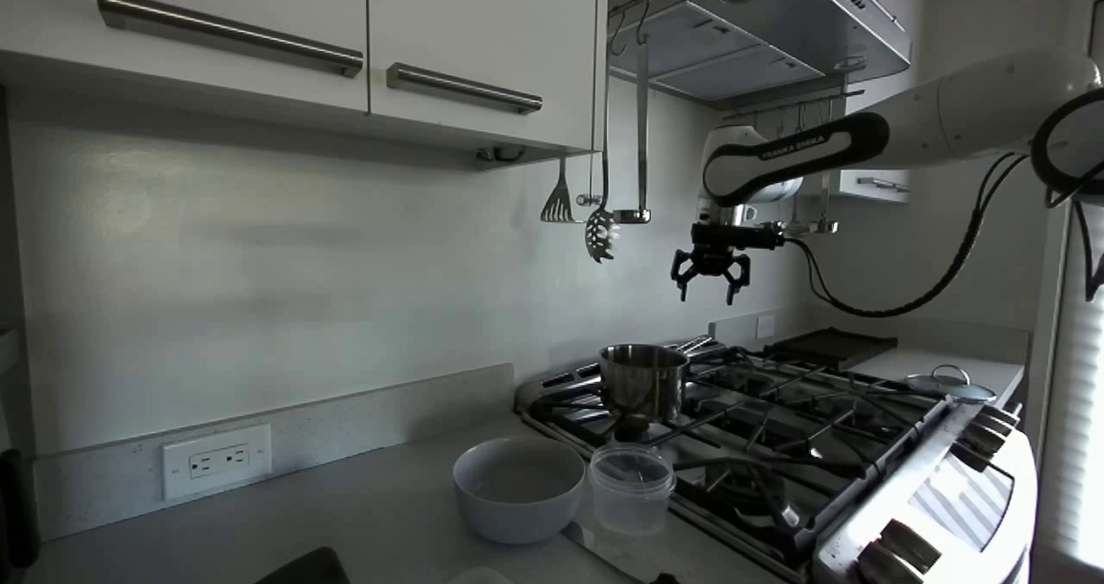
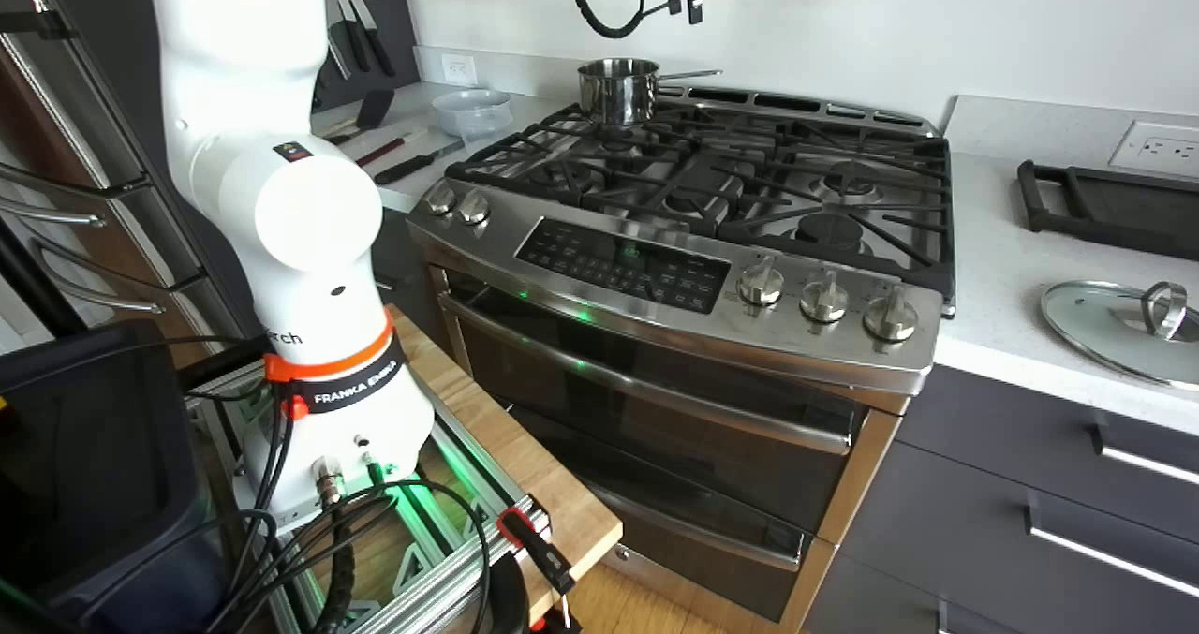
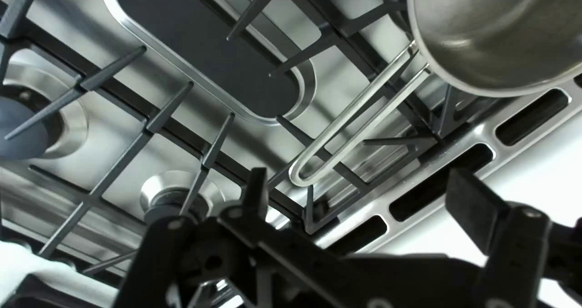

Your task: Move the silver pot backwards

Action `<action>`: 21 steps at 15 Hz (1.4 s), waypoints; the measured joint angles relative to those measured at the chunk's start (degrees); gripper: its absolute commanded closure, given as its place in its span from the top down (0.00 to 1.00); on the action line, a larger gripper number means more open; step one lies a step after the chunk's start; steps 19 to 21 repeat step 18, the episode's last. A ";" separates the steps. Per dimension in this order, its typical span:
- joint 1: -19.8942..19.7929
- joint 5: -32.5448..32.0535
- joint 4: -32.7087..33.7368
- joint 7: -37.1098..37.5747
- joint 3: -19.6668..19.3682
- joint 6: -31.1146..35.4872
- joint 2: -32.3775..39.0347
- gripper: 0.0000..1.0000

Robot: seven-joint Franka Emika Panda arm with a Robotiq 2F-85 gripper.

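White arm (image 1: 992, 105), smooth rounded links. Above the pincer (image 1: 707, 298): elongated black trim (image 1: 862, 138), pale "FRANKA EMIKA" lettering. Pincer itself matte black; angular hinged fingers (image 3: 518, 253), flat pads (image 3: 472, 208), round screw heads (image 3: 531, 212). Black ribbed cable (image 1: 959, 260) loops beside it. Well apart from pincer: white base (image 2: 398, 433), orange ring (image 2: 351, 360), black band (image 2: 361, 390) with same lettering, metal connector (image 2: 328, 475), small black-and-red label (image 2: 292, 152) on the white joint above the base.

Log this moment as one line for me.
gripper: open, holding nothing | position: above stove | silver pot: upright on stove | pot handle: ungripped
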 measured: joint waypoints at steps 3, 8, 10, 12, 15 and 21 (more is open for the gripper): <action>0.24 -0.33 -4.96 -5.11 0.26 5.07 -4.04 1.00; 0.24 1.58 -13.60 -10.72 1.11 10.89 -11.98 1.00; 0.18 4.17 -16.85 -13.16 1.21 11.75 -15.28 1.00; 0.04 7.26 -19.89 -16.11 1.21 11.90 -18.45 1.00; -0.35 9.99 -23.80 -19.22 1.21 11.90 -22.47 1.00; -0.61 10.02 -23.87 -19.29 1.46 11.90 -22.96 1.00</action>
